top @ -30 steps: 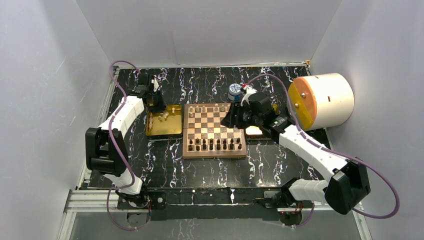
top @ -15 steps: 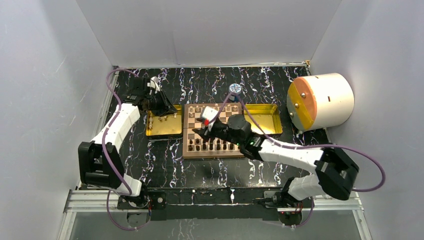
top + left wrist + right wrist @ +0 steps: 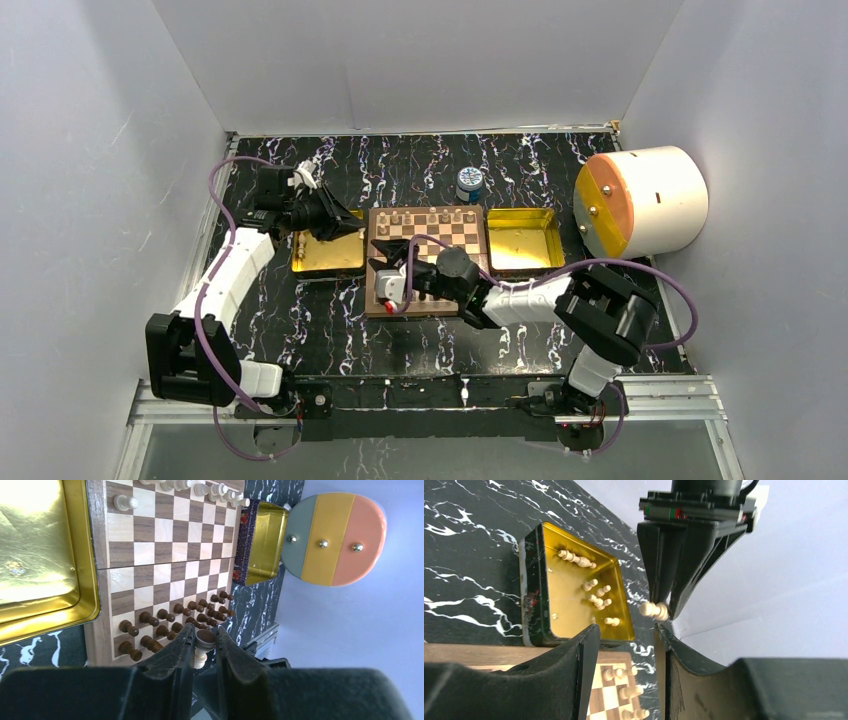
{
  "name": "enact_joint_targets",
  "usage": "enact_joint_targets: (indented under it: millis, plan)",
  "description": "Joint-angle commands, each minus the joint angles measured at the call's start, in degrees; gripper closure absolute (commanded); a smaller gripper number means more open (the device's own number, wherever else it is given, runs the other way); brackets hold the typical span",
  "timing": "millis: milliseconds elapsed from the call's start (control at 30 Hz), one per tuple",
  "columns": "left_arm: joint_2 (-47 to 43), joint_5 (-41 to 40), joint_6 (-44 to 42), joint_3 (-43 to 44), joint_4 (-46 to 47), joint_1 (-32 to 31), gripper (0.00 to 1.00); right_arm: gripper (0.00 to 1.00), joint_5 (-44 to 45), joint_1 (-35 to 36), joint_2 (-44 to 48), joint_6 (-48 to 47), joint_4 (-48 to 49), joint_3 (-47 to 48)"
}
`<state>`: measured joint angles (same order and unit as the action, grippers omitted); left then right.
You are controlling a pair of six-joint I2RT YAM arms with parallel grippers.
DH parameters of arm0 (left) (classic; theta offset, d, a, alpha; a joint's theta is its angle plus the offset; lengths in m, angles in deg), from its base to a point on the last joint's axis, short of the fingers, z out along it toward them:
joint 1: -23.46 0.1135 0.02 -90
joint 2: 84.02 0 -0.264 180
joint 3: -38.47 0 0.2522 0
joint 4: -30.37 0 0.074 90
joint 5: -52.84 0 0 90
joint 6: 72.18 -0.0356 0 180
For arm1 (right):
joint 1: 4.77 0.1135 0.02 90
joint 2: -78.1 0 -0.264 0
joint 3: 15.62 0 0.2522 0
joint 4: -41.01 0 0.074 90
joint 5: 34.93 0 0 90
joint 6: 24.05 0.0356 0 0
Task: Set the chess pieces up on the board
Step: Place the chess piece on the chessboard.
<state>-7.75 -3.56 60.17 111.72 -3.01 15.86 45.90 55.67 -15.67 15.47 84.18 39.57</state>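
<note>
My left gripper (image 3: 204,642) is shut on a cream chess piece (image 3: 200,656) and hangs above the right rim of the left gold tray (image 3: 325,258), beside the board (image 3: 445,232). From the right wrist the left gripper (image 3: 663,605) holds that piece (image 3: 653,610) at its tips. My right gripper (image 3: 624,642) reaches across the board's near left part toward the tray, open with nothing between its fingers. Cream pieces (image 3: 420,215) line the board's far row. Several more lie in the left tray (image 3: 594,597). Dark pieces (image 3: 170,625) fill the near rows.
A second gold tray (image 3: 520,240) sits right of the board. A blue-and-white jar (image 3: 468,183) stands behind it. A large white cylinder with a striped face (image 3: 640,200) lies at the far right. The right arm covers the board's near rows.
The right arm swung from the right tray across the board to its near left part, its jaws narrowing a little. The left gripper moved from over the left tray toward the board.
</note>
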Motion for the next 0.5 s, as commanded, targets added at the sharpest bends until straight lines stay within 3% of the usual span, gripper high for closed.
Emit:
enact_joint_targets:
  millis: [0,467]
  plan:
    - [-3.5,3.5,3.5,-1.9,1.3,0.4,0.93,0.48,0.8,1.3,-1.7,-8.7,12.6,0.8]
    - [-7.1,4.8,8.2,-6.6,4.2,0.4,0.92,0.54,3.8,2.1,-6.7,-15.7,17.3,3.4]
